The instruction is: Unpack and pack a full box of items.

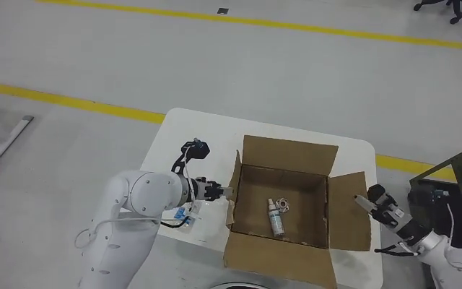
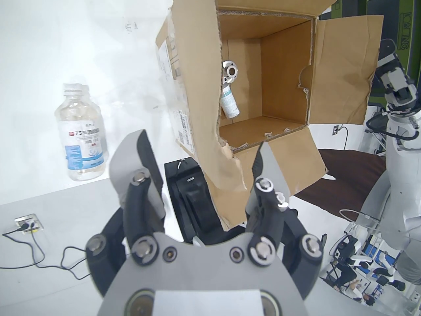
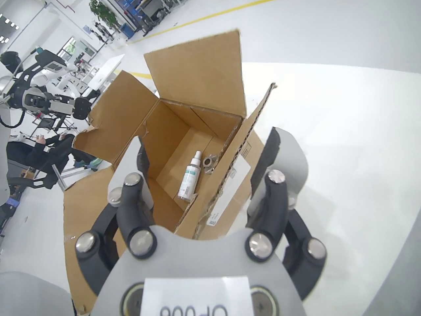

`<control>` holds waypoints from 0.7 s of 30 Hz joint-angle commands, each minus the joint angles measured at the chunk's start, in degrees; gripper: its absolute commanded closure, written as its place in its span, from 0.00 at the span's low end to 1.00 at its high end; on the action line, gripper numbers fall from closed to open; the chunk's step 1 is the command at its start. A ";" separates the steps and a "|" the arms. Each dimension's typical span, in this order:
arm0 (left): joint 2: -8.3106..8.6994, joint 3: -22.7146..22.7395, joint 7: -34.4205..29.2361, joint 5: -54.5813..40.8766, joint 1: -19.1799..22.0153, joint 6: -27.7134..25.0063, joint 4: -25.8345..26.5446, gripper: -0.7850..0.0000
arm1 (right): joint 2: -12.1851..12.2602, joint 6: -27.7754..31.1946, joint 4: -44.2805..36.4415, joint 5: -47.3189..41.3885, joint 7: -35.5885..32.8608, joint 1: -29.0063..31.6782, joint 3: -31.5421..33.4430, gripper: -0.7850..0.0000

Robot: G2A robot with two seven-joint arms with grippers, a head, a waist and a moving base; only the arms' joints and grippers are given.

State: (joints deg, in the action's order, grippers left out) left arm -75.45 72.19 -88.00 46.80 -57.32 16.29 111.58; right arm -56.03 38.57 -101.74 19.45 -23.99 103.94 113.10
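An open cardboard box (image 1: 285,153) stands on the white table (image 1: 189,130) with its flaps spread. On its floor lie a small spray bottle (image 1: 276,219) and a metal fitting (image 1: 284,204), also seen as the spray bottle (image 3: 189,177) and fitting (image 3: 208,164). My left gripper (image 1: 221,191) is open at the box's left flap; the flap's torn edge (image 2: 230,179) lies between its fingers (image 2: 144,156). My right gripper (image 1: 364,201) is open at the right flap (image 1: 349,211), with the flap's corrugated edge (image 3: 230,162) between its fingers (image 3: 274,152).
A clear bottle with a blue and white label (image 2: 82,136) lies on the table left of the box, near the front edge. A black device (image 2: 192,195) lies off the table's front edge. A dark frame (image 1: 435,189) stands off the table's right end.
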 commanded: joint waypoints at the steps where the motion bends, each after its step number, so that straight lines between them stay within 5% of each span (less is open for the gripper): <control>1: 0.52 0.25 0.00 3.30 0.11 -0.25 0.92 0.00 | -0.19 -1.09 -2.23 2.63 3.09 0.84 1.63 0.00; 3: 1.01 -0.02 0.00 8.22 -0.22 -1.08 1.84 0.00 | -0.35 -1.28 -6.38 6.86 5.16 1.90 2.65 0.00; 4: 1.12 0.21 0.00 8.57 -0.45 -0.67 2.01 0.00 | -0.44 -1.02 -8.41 9.03 6.08 2.47 2.95 0.11; 5: 1.20 0.79 0.00 8.02 -0.53 -0.21 2.14 0.00 | -0.53 -1.28 -10.23 11.29 6.65 3.05 3.09 0.51; 6: 1.35 1.36 0.00 8.54 -0.50 -0.27 2.17 0.00 | -0.63 -1.78 -12.00 13.67 7.15 3.54 2.98 0.59; 8: 1.69 2.00 0.03 11.44 -0.56 -0.75 2.56 0.00 | -0.81 -2.74 -15.48 18.82 7.68 4.36 1.72 0.98; 16: 2.13 3.43 0.00 12.91 -1.33 -0.14 3.90 0.00 | -1.13 -7.99 -19.76 37.64 3.56 1.31 -12.24 1.00; 21: 2.13 3.43 0.00 12.91 -1.33 -0.14 3.90 0.00 | -1.51 -10.50 -16.61 38.71 2.53 -1.32 -18.54 1.00</control>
State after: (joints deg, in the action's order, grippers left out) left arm -73.32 75.62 -88.00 59.70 -58.66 16.14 115.49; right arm -57.55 27.98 -118.33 58.32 -21.48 102.51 94.23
